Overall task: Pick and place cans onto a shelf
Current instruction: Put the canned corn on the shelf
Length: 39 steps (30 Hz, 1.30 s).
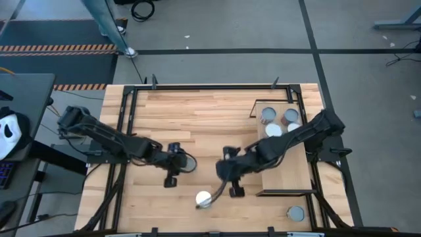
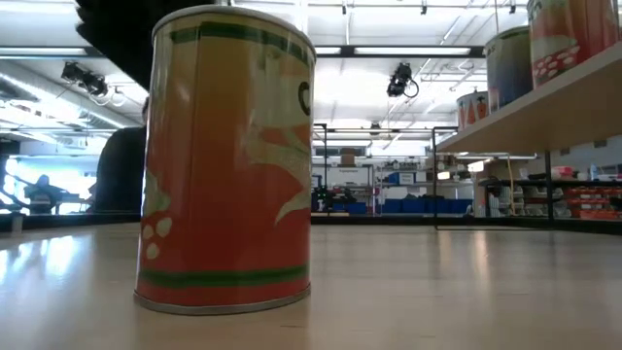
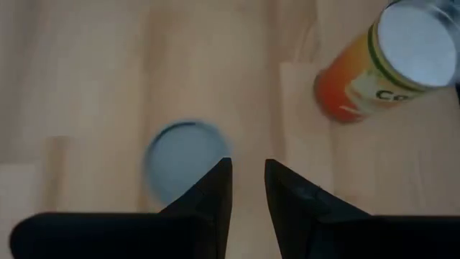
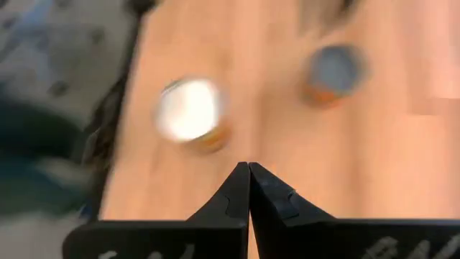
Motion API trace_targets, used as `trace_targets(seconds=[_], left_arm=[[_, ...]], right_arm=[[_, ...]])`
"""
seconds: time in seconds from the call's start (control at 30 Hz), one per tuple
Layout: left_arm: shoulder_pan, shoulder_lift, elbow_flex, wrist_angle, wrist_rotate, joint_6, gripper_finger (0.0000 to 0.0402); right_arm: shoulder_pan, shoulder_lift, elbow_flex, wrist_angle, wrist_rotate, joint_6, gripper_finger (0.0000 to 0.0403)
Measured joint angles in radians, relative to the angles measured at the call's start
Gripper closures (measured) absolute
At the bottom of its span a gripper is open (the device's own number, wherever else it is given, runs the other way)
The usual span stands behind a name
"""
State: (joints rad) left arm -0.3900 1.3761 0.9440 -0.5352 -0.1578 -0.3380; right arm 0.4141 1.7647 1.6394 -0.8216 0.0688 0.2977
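We note the left pincer [image 1: 172, 176] low over mid-worktop [image 1: 197, 118], fingers slightly apart with nothing between them. The right pincer [image 1: 235, 189] hangs beside it, fingers pressed together, empty. One white-topped can [image 1: 203, 197] stands upright on the worktop just near both. Four cans [image 1: 268, 116] crowd the far end of the shelf [image 1: 289, 164]; another can [image 1: 296, 212] sits on the worktop past the shelf's near end.

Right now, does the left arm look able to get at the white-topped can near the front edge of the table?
Probably yes. The white-topped can stands alone on bare wood, close to the left gripper, with nothing between them. The right gripper, shut, hovers just beyond the can and might crowd that side.
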Motion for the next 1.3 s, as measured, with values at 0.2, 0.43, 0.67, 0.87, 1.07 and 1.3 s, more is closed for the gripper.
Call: trace_targets(seconds=[0.2, 0.43, 0.67, 0.87, 1.07, 1.3], left_arm=[[-0.034, -0.177, 0.0, -0.227, -0.161, -0.102, 0.031], [-0.093, -0.287, 0.0, -0.28, -0.27, -0.308, 0.031], [-0.118, -0.313, 0.0, -0.258, -0.453, -0.503, 0.031], [-0.123, -0.298, -0.002, -0.27, -0.433, -0.677, 0.0317], [-0.132, -0.285, -0.002, -0.269, -0.448, -0.732, 0.0343], [-0.131, -0.264, -0.002, -0.266, -0.463, -0.773, 0.0363]], right_arm=[[0.013, 0.104, 0.0, 0.122, -0.161, -0.115, 0.0394], [0.001, 0.235, 0.096, 0.174, -0.213, -0.263, 0.0333], [-0.007, 0.315, 0.143, 0.182, -0.321, -0.396, 0.0201], [-0.019, 0.348, 0.143, 0.186, -0.273, -0.443, 0.0083], [-0.017, 0.343, 0.144, 0.241, -0.219, -0.539, 0.0008], [-0.022, 0.403, 0.141, 0.276, -0.219, -0.603, 0.0012]])
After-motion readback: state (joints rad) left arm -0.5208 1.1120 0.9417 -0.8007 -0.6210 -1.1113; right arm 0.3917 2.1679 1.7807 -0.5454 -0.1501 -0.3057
